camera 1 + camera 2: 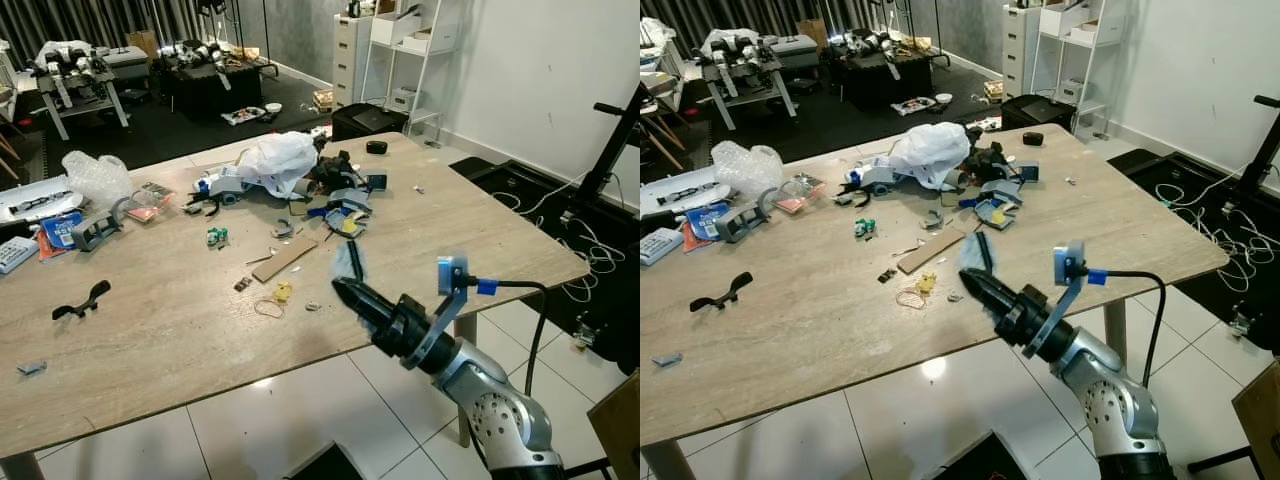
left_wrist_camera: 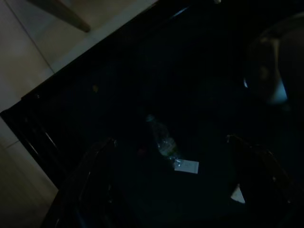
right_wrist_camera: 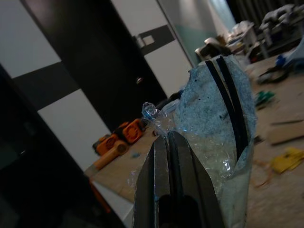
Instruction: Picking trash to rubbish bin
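My right gripper (image 1: 340, 290) hangs over the table's near edge, shut on a crumpled blue plastic wrapper (image 1: 348, 262) with black stripes (image 3: 213, 109). The wrapper sticks up from the pressed-together fingers (image 3: 166, 190). A black rubbish bin (image 1: 980, 455) stands on the floor below the table edge. In the dim left wrist view, my left gripper (image 2: 171, 140) stands open above the bin's dark inside, where a clear bottle (image 2: 164, 140) and a white scrap (image 2: 186, 166) lie.
The wooden table (image 1: 150, 330) carries a clutter heap with a white bag (image 1: 280, 160), a cardboard strip (image 1: 285, 258), a rubber band (image 1: 268, 308), a black clip (image 1: 80, 300) and bubble wrap (image 1: 95, 175). Cables (image 1: 590, 240) lie on the floor at the right.
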You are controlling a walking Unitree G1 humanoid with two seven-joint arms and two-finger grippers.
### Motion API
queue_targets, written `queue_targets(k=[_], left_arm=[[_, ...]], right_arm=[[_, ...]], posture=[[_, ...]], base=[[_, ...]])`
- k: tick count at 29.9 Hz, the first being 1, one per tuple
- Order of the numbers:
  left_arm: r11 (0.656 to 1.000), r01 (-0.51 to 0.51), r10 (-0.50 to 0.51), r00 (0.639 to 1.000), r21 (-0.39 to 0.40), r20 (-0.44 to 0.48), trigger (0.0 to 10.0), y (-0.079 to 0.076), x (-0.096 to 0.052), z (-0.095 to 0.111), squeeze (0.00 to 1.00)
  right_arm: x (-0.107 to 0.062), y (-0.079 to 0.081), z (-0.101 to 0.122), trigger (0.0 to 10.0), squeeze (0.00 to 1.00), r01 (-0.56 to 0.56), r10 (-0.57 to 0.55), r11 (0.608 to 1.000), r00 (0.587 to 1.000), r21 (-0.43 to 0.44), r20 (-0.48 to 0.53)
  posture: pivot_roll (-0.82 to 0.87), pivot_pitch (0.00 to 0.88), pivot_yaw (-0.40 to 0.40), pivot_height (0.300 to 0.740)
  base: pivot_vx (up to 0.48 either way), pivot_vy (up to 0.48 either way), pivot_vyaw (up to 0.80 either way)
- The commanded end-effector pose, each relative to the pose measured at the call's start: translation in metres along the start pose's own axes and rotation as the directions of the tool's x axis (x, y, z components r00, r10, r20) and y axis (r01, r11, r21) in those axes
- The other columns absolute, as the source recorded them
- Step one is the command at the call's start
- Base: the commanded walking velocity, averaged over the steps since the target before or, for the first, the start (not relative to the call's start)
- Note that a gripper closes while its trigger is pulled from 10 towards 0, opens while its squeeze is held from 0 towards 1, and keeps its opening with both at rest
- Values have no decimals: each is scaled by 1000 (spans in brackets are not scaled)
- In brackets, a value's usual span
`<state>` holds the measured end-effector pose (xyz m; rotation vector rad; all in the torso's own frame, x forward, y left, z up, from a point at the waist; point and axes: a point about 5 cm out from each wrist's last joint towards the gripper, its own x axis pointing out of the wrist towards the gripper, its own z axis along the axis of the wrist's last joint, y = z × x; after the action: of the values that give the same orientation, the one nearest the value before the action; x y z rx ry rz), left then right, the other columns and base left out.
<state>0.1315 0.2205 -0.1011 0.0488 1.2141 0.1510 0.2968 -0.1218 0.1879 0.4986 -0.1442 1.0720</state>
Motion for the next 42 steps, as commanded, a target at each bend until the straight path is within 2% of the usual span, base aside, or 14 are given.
queue_targets(k=[1,3,4,5,6,8,9,17,20,24,30,34,41,42], left_arm=[[999,-31,30,999,-34,-32,10000,6,-1,-11,0],[997,-44,42,999,-58,-30,10000,12,-1,-11,0],[997,-44,43,999,-57,-30,10000,13,-1,-10,0],[997,-45,43,999,-55,-30,10000,13,-1,-10,0],[998,-45,44,999,-54,-30,10000,14,-1,-10,0],[998,-46,44,999,-53,-29,10000,14,-1,-10,0],[998,-45,43,999,-53,-29,10000,14,-1,-10,0],[1000,7,-8,1000,-30,-8,10000,3,0,-6,0],[999,43,-43,999,-22,5,10000,-2,0,-3,0],[998,59,-59,998,27,-6,10000,-3,0,-4,0],[998,52,-52,999,41,4,10000,-3,0,-4,0],[997,57,-57,998,48,-7,10000,-5,0,-6,0],[997,71,-71,997,30,4,10000,-6,0,-5,0],[997,71,-71,997,30,4,10000,-6,0,-5,0]], right_arm=[[0,5,-4,1294,0,-30,30,1000,999,8,-16],[1,6,-7,1843,0,-33,34,999,999,12,-30],[1,6,-7,2784,0,-33,33,999,999,12,-31],[1,6,-8,2784,0,-32,33,999,999,13,-32],[2,6,-8,4706,0,-30,31,999,999,13,-33],[2,5,-9,4706,0,-29,29,1000,999,13,-34],[3,5,-10,10000,0,-22,23,1000,999,14,-37],[-2,-5,-41,10000,0,104,-102,995,985,7,-140],[-15,-16,-65,10000,0,235,-232,972,946,-12,-225],[-29,-21,-86,10000,0,308,-300,951,907,-22,-294],[-33,-18,-94,10000,0,318,-307,948,903,-12,-300],[-34,-18,-100,10000,0,329,-321,944,893,-27,-316],[-51,-34,-119,10000,0,441,-449,890,802,-117,-394],[-51,-34,-119,10000,0,441,-449,890,802,-117,-394]], posture=[[-178,129,52,740],[-178,129,52,740],[-175,125,52,740],[-175,125,52,740],[-174,121,52,740],[-174,121,52,740],[-174,118,52,740],[-176,114,51,740],[-176,116,50,740],[-178,117,54,740],[-176,119,57,740],[-172,120,58,740],[-165,119,54,740],[-165,119,54,740]], base=[[-480,0,0],[-480,0,0],[-480,0,0],[-480,0,0],[-480,0,0],[-480,0,0],[-480,0,0],[-209,0,0],[0,0,0],[347,0,0],[476,0,0],[0,0,0],[0,0,0],[0,0,0]])
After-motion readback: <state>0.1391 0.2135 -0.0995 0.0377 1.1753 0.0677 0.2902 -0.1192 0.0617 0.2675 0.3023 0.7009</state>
